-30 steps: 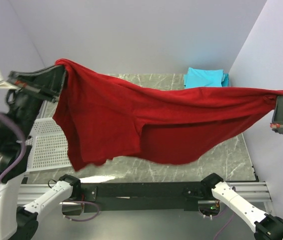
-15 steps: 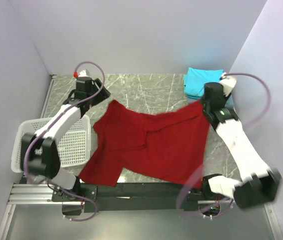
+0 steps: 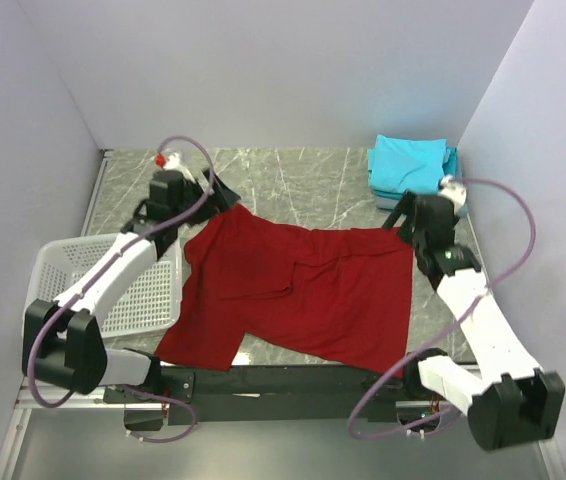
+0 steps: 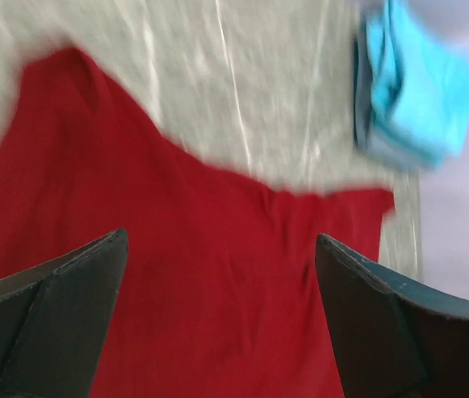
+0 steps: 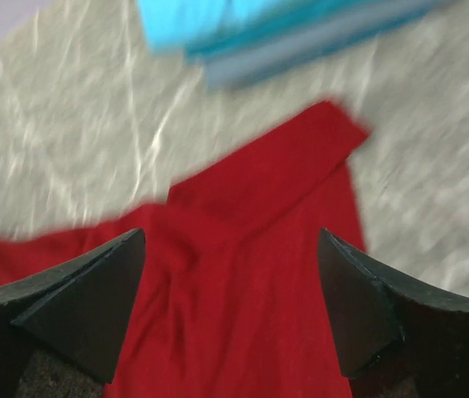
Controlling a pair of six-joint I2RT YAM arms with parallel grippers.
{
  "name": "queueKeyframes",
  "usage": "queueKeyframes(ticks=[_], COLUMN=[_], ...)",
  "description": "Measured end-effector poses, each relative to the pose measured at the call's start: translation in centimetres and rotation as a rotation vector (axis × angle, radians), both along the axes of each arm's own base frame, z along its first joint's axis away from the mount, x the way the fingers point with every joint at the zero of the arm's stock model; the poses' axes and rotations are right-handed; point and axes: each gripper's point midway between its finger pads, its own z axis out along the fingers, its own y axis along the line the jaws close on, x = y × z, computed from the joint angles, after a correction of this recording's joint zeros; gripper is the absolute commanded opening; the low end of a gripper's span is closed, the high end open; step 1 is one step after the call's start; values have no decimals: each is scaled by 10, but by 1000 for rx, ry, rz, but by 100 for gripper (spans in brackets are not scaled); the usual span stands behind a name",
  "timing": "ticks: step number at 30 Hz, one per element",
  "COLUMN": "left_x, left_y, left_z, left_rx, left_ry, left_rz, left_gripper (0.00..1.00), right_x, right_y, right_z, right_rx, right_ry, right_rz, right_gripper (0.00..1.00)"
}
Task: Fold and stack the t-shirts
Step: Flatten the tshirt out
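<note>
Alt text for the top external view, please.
A red t-shirt lies spread on the marble table, with the left gripper and right gripper at its far corners. Folded turquoise t-shirts sit far right; a white basket, left.

Both arms in shot now: left arm (image 3: pixel 113 272) and right arm (image 3: pixel 485 322), white shells broken up by chunky black joints. A mauve left cable (image 3: pixel 191 141) loops off one, with a red tip (image 3: pixel 161 158). A matching right cable (image 3: pixel 531 225) arcs off the other. A black rail (image 3: pixel 283 382) joins the bases. Up close, the fingers (image 4: pixel 48 327) are dark matte wedges.
</note>
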Motion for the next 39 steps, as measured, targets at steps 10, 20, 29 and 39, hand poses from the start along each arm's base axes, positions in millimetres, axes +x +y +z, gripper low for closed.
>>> queueKeyframes(ticks=[10,20,29,39], left_x=[-106,-101,-82,-31], left_y=[-48,-62,-82,-122], left_z=[-122,-152,-163,-159], left_rx=[-20,-68,-114,-189], left_ry=[289,339,355,339], left_rz=[-192,-212,-255,-328], left_gripper=[99,99,99,99], right_x=[-76,-83,-37,11], right_y=[58,61,39,-16], right_z=[-117,-179,-183,-184], right_rx=[211,203,199,197], right_ry=[245,508,555,573], right_rz=[208,182,87,-49], right_gripper=[91,91,87,88])
